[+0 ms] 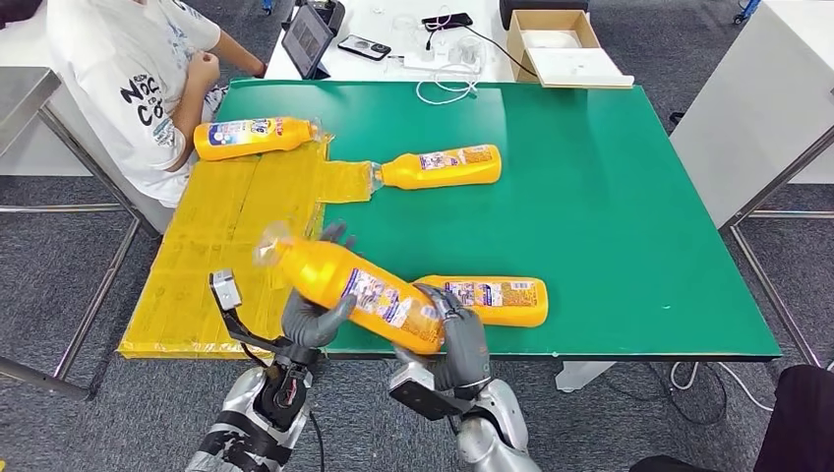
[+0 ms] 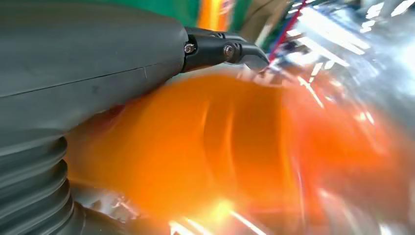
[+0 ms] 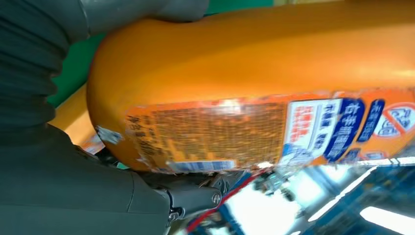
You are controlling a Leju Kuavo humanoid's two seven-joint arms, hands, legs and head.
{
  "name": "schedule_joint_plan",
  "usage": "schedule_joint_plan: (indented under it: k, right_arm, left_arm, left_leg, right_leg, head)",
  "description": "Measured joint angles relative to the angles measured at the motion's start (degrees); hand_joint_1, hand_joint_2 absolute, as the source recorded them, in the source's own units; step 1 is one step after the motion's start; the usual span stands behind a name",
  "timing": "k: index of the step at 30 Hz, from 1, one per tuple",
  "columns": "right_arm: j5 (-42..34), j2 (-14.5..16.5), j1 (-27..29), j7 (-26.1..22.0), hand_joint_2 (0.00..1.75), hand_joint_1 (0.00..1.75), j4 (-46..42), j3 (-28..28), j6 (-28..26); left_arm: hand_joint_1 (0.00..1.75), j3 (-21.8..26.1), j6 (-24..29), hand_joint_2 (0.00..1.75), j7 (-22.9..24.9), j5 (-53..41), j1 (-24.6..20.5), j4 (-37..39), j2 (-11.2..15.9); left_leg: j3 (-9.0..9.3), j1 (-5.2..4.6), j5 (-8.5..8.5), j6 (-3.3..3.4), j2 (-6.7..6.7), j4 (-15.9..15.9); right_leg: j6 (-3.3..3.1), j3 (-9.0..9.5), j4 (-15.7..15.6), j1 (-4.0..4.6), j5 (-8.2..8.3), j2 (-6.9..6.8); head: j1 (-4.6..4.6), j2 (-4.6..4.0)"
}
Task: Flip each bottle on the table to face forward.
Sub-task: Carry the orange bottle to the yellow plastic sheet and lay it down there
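Observation:
An orange bottle (image 1: 354, 288) with a printed label hangs tilted above the table's near edge, neck toward the far left. My left hand (image 1: 317, 313) grips its upper body and my right hand (image 1: 459, 339) holds its base. The left wrist view is a blurred close-up of the orange bottle (image 2: 254, 147) beside the left hand (image 2: 88, 63). In the right wrist view the bottle's label (image 3: 274, 127) shows against the right hand (image 3: 73, 191). Three more orange bottles lie flat: one (image 1: 487, 299) just behind my right hand, one (image 1: 441, 167) mid-table, one (image 1: 254, 137) at the far left.
The green table (image 1: 610, 216) has a yellow mat (image 1: 226, 246) along its left side. A person in a white shirt (image 1: 128, 79) sits at the far left corner. A tablet (image 1: 307, 39), a phone (image 1: 364, 47), cables and a cardboard box (image 1: 561, 44) lie on the white table behind.

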Motion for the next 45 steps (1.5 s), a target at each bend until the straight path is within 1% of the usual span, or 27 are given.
schedule_joint_plan:
  k: [4,10,19,23,25,26,27,28,29,31,32,33,34,38,40,43,45]
  right_arm:
    - [0.65,0.63,-1.84,0.13,1.75,1.67,3.22,2.33,-1.82]
    - [0.65,0.84,-3.3,0.62,1.75,1.7,5.55,3.83,-2.34]
    - [-0.55,0.89,-4.23,1.12,1.75,1.68,7.9,5.09,-2.28]
    - [-0.6,0.89,-4.56,1.59,1.75,1.66,8.49,5.41,-2.13]
    - [-0.64,0.89,-4.8,2.0,1.75,1.66,8.77,5.7,-2.03]
    - [-0.67,0.9,-4.9,2.11,1.75,1.66,8.9,5.86,-2.02]
    - [-0.71,0.9,-5.02,2.16,1.75,1.66,9.01,6.01,-2.02]
    - [-0.73,0.91,-5.13,2.18,1.75,1.66,9.11,6.17,-2.02]
    - [-0.74,0.91,-5.23,2.19,1.75,1.66,9.19,6.33,-2.02]
    - [-0.76,0.91,-5.37,2.26,1.75,1.64,9.33,6.52,-1.97]
    - [-0.77,0.91,-5.4,2.32,1.75,1.63,9.41,6.56,-1.93]
    - [-0.81,0.92,-5.44,2.39,1.75,1.64,9.51,6.59,-1.88]
    - [-0.85,0.94,-5.49,2.46,1.75,1.64,9.64,6.63,-1.82]
    - [-1.0,1.07,-5.72,2.68,1.75,1.6,10.16,6.75,-1.57]
    - [-1.08,1.08,-5.88,2.85,1.75,1.55,10.48,6.89,-1.38]
    - [-1.11,1.14,-5.98,3.09,1.75,1.53,10.8,7.01,-1.21]
    - [-1.12,1.16,-5.98,3.12,1.75,1.46,10.97,7.01,-1.2]
  left_arm:
    - [0.0,-1.21,0.36,1.75,0.63,-1.01,-0.68,3.52,0.21]
    - [0.0,-2.08,1.14,1.75,0.77,-1.4,-1.36,6.89,0.56]
    - [0.0,-1.94,1.72,1.75,0.84,2.65,-1.59,8.58,0.52]
    - [0.12,-1.8,2.95,1.75,0.83,3.66,-1.46,8.28,0.33]
    - [0.14,-1.65,4.3,1.75,0.62,4.36,-1.15,7.51,0.0]
    - [0.2,-1.55,4.85,1.75,0.55,4.59,-0.97,7.02,-0.19]
    - [0.3,-1.45,5.26,1.75,0.51,4.77,-0.83,6.56,-0.36]
    - [0.48,-1.34,5.55,1.75,0.49,4.88,-0.72,6.17,-0.48]
    - [0.74,-1.24,5.72,1.75,0.47,4.98,-0.62,5.86,-0.56]
    - [1.34,-1.07,6.04,1.75,0.44,5.13,-0.43,5.41,-0.72]
    - [1.56,-0.99,6.26,1.75,0.42,5.18,-0.31,5.21,-0.79]
    - [1.7,-0.92,6.56,1.75,0.4,5.22,-0.2,5.0,-0.87]
    - [1.75,-0.86,6.9,1.75,0.34,5.24,-0.11,4.79,-0.94]
    - [1.75,-0.65,8.15,1.75,-0.42,4.48,0.02,4.28,-1.2]
    - [1.75,-0.55,9.14,1.75,-1.43,2.83,0.08,4.08,-1.42]
    - [1.75,-0.49,10.31,1.75,-2.75,0.57,0.28,3.97,-1.8]
    - [1.75,-0.49,10.44,1.75,-3.07,0.14,0.45,3.96,-1.98]
  left_leg:
    - [0.0,0.0,0.0,0.0,0.02,0.0]
    - [-0.01,-0.01,0.0,0.0,0.02,0.0]
    - [0.0,-0.01,0.0,0.0,0.02,0.0]
    - [-0.01,-0.01,0.0,0.0,0.02,0.0]
    - [-0.01,-0.01,0.0,0.0,0.02,0.0]
    - [-0.01,-0.01,0.0,0.0,0.02,0.0]
    - [-0.01,-0.01,0.0,0.0,0.02,0.0]
    - [-0.01,-0.01,0.0,0.0,0.02,0.0]
    - [-0.01,-0.01,0.0,0.0,0.02,0.0]
    - [-0.01,-0.01,0.0,0.0,0.02,0.0]
    - [0.0,-0.01,0.0,0.0,0.02,0.0]
    - [-0.01,-0.01,0.0,0.0,0.03,0.0]
    - [-0.01,-0.01,0.0,0.0,0.03,0.0]
    - [-0.01,-0.01,0.0,0.0,0.09,0.0]
    - [-0.01,-0.01,0.0,0.0,0.13,0.0]
    - [-0.01,-0.01,0.0,0.0,0.15,0.0]
    - [-0.01,-0.01,0.0,0.0,0.15,0.0]
  right_leg:
    - [0.0,-0.02,0.0,-0.01,0.0,0.02]
    - [0.0,-0.03,0.0,-0.02,0.0,0.02]
    - [0.0,-0.05,0.0,-0.01,0.0,0.02]
    - [0.0,-0.04,0.0,-0.01,0.0,0.02]
    - [0.0,-0.05,0.0,-0.02,0.0,0.03]
    - [0.0,-0.05,0.0,-0.02,0.0,0.03]
    - [0.0,-0.05,0.0,-0.02,0.0,0.02]
    - [0.0,-0.05,0.0,-0.02,0.0,0.02]
    - [0.0,-0.05,0.0,-0.02,0.0,0.02]
    - [0.0,-0.05,0.0,-0.02,0.0,0.03]
    - [0.0,-0.05,0.0,-0.01,0.0,0.03]
    - [0.0,-0.06,0.0,-0.01,0.0,0.03]
    - [0.0,-0.07,0.0,-0.01,0.0,0.03]
    - [0.0,-0.07,0.0,-0.01,0.0,0.03]
    - [0.0,-0.08,0.0,-0.02,0.0,0.03]
    - [0.0,-0.08,0.0,-0.02,0.0,0.03]
    - [0.0,-0.09,0.0,-0.02,0.0,0.03]
  head:
    - [0.0,0.0]
    - [-0.01,0.0]
    - [-0.01,0.0]
    - [0.0,0.0]
    - [-0.01,0.0]
    - [-0.01,0.0]
    - [-0.01,0.0]
    - [-0.01,0.0]
    - [-0.01,0.0]
    - [-0.01,0.0]
    - [-0.01,0.0]
    - [-0.01,0.0]
    - [-0.01,0.0]
    - [-0.02,0.0]
    - [-0.01,0.0]
    - [-0.01,0.0]
    - [-0.02,0.0]
